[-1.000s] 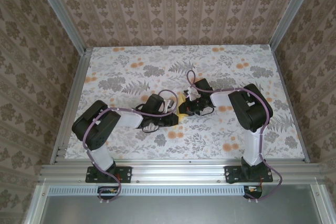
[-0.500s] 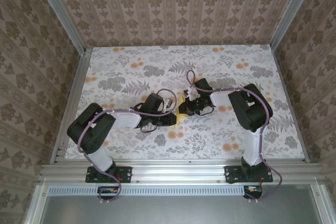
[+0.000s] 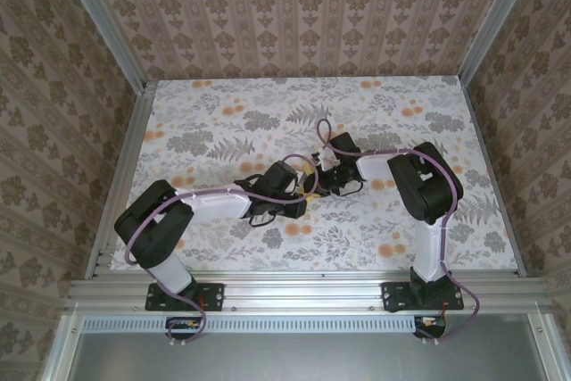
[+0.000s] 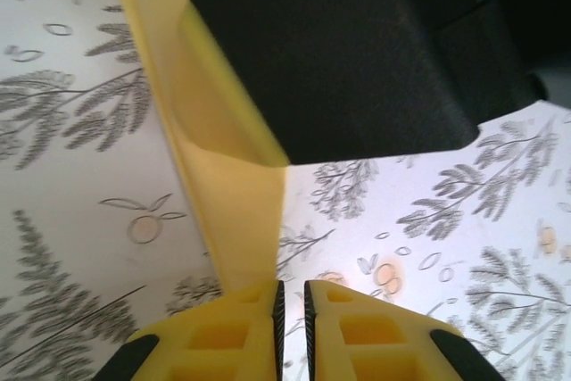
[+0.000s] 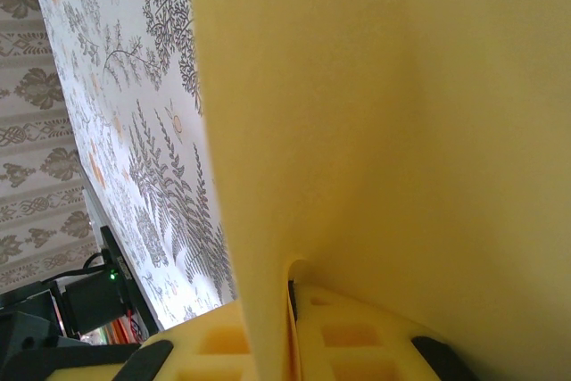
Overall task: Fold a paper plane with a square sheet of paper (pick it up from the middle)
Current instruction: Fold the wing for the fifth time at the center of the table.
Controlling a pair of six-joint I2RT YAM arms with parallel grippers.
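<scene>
Over the middle of the tabletop (image 3: 223, 131), the left gripper (image 4: 290, 296) was empty and the right gripper (image 5: 290, 302) pinched the sheet of paper (image 4: 236, 211), probably steadying it for a crease.

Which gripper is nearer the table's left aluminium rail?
Left. The left gripper is empty beside the yellow paper, on the side facing the rail; the right gripper clamps its far side.
</scene>
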